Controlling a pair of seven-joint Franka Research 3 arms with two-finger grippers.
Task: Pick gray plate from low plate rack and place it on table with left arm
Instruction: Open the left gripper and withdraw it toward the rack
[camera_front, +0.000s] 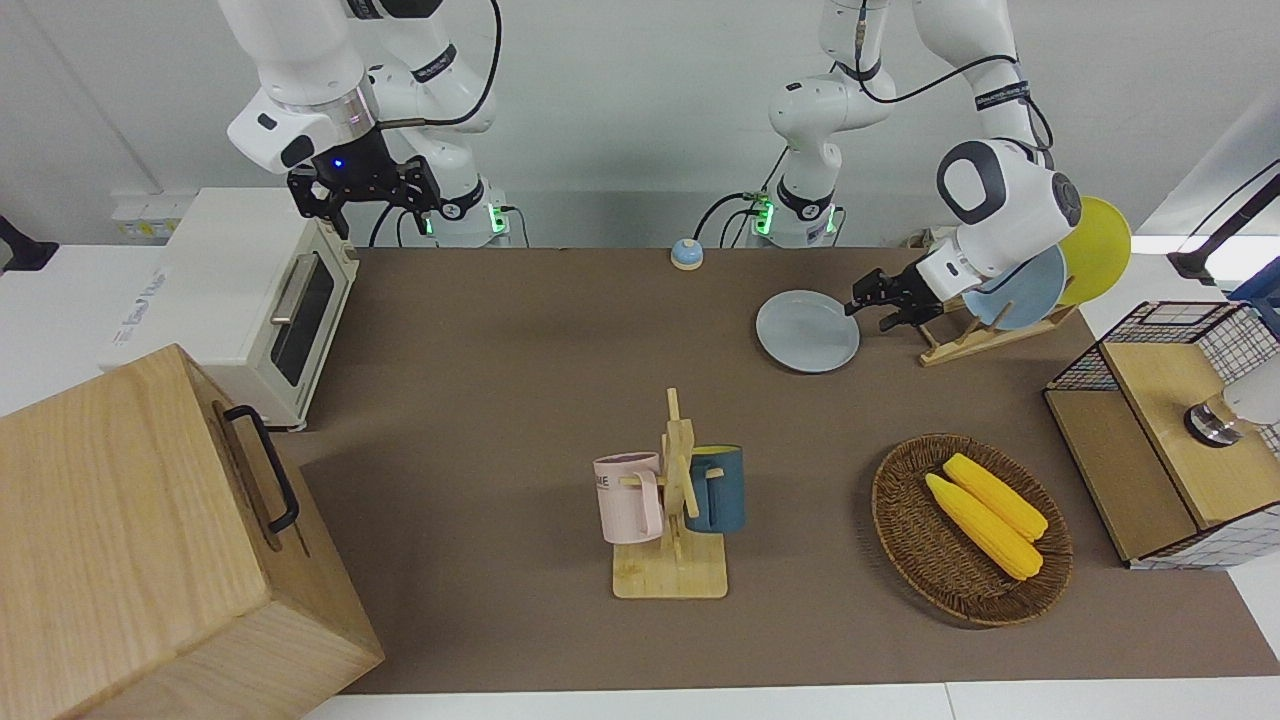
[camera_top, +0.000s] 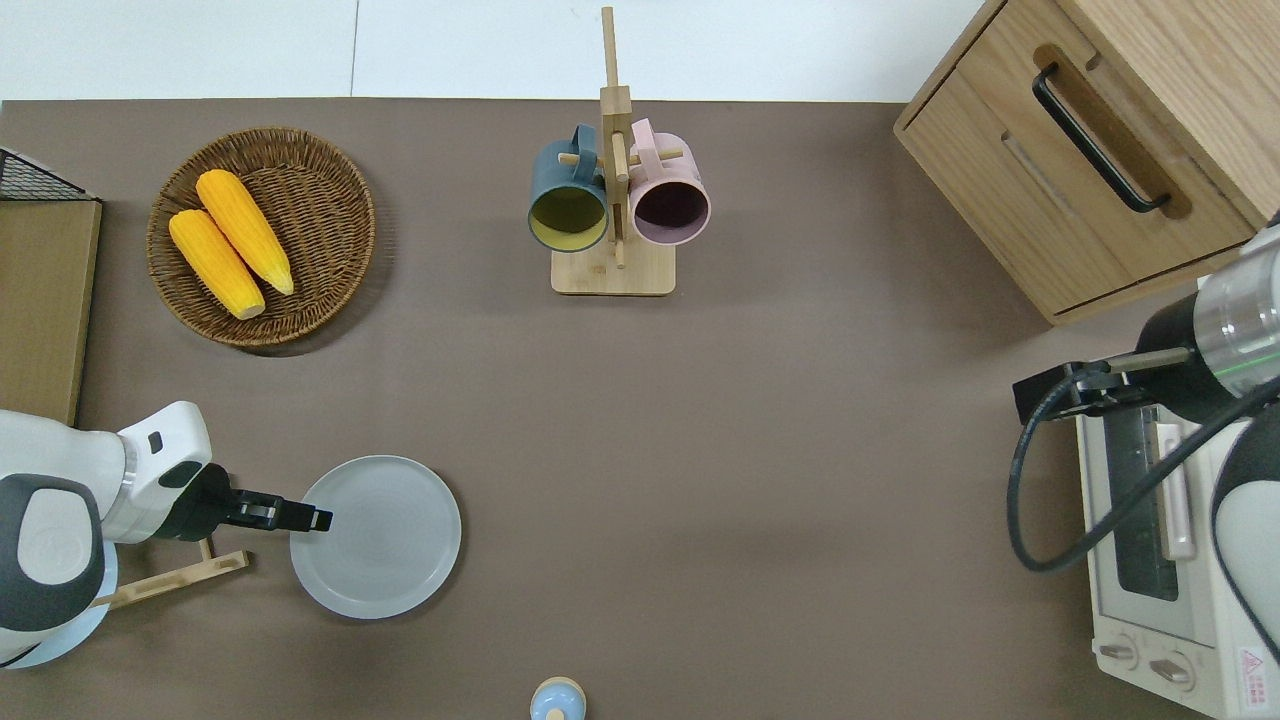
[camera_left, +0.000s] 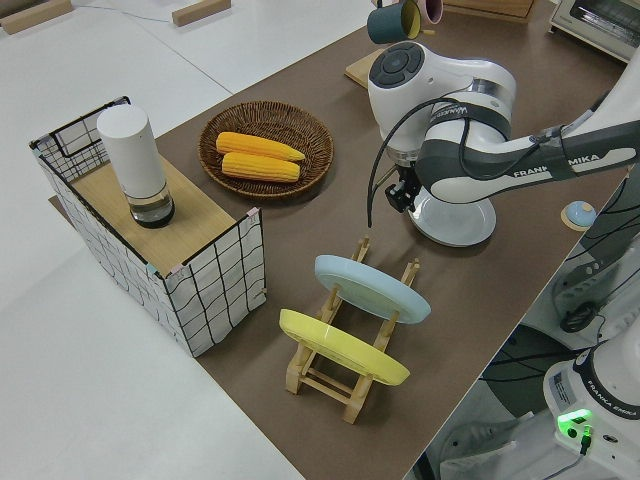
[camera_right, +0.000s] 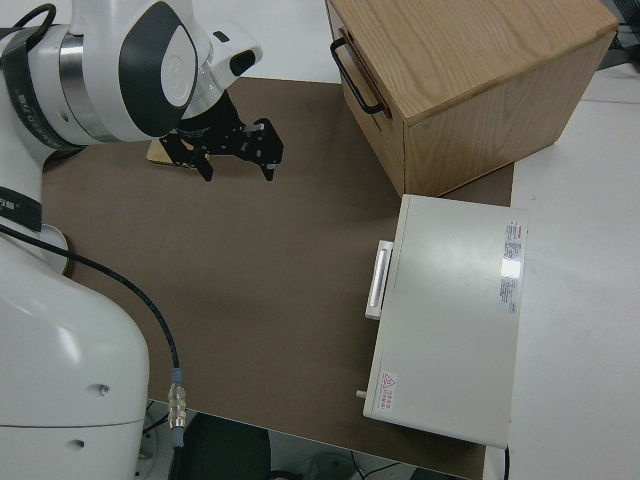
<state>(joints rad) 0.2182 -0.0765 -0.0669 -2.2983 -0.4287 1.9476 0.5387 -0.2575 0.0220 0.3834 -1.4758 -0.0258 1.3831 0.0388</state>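
1. Front: round light-gray plate (camera_front: 807, 331) lies flat on the brown-matted table (camera_front: 500, 400), beside the low wooden-slat plate rack (camera_front: 985, 335). Left gripper (camera_front: 868, 304) at its rim, jaws apart. Right arm parked, its jaws apart too.
2. Overhead: open mat stretches toward the right arm's end; round wicker basket (camera_top: 330, 200) holds two yellow corn cobs (camera_top: 230, 243).
3. Left side: rack holds a light-blue plate (camera_left: 372, 288) and a yellow plate (camera_left: 343, 347).

The left arm (camera_front: 1005, 195) reaches low over the table with its forearm nearly level, wrist bent so the left gripper (camera_top: 318, 519) points sideways toward the right arm's end. In the front view its 2 black fingers (camera_front: 862, 285) stand apart, 1 above the other. The right arm (camera_front: 300, 60) is parked, and the right gripper (camera_right: 268, 150) points downward with its 2 fingers spread.
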